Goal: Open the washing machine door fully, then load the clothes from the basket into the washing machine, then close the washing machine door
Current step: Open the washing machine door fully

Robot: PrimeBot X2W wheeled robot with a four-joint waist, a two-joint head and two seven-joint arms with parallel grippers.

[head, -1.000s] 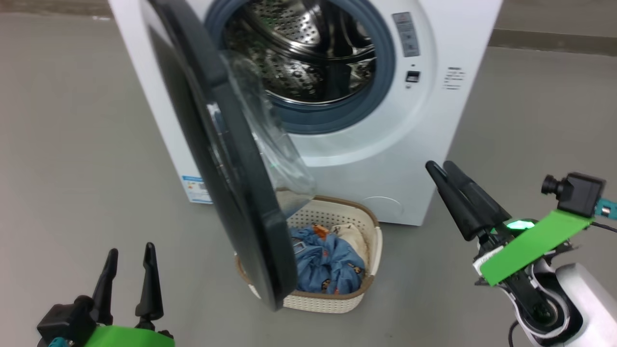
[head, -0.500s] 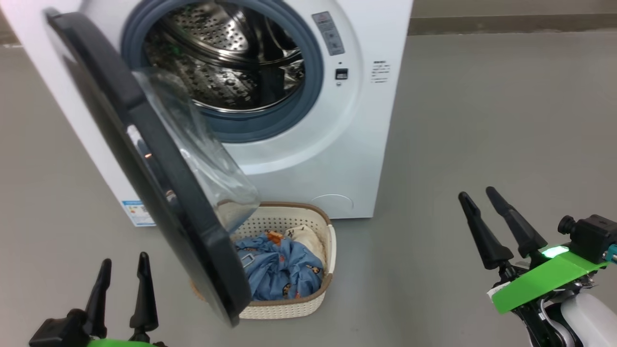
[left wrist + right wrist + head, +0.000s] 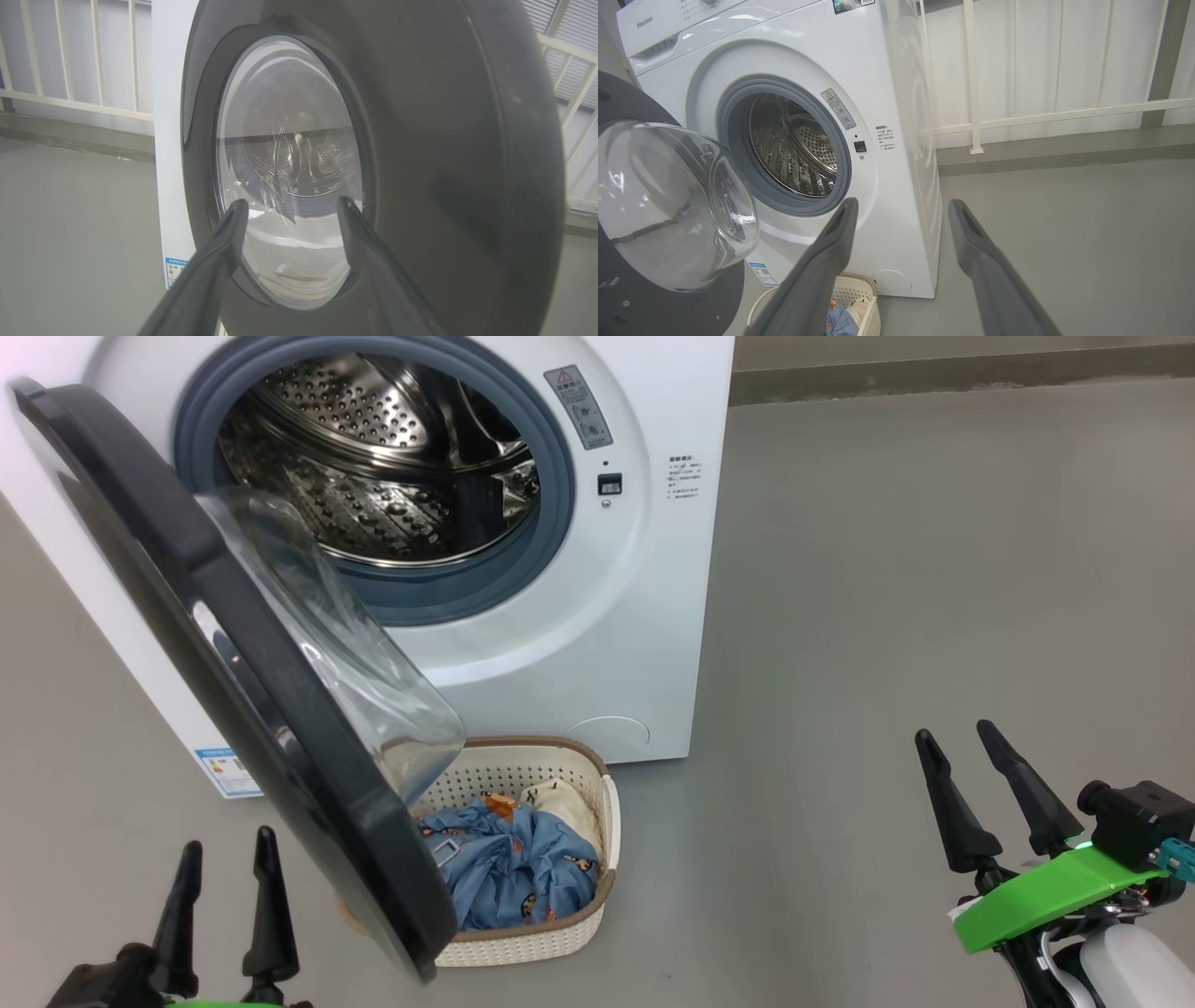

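The washing machine door stands open, its black rim hiding the left part of the basket on the floor in front of the washing machine. The clothes, blue bear print with a cream piece behind, lie bunched inside the basket. The left tool and right tool are both spread wide, gripping nothing.

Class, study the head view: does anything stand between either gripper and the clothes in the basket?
Yes. The half-open washing machine door hangs between the left gripper and the clothes, covering the basket's left part. Nothing visible stands between the right gripper and the clothes.
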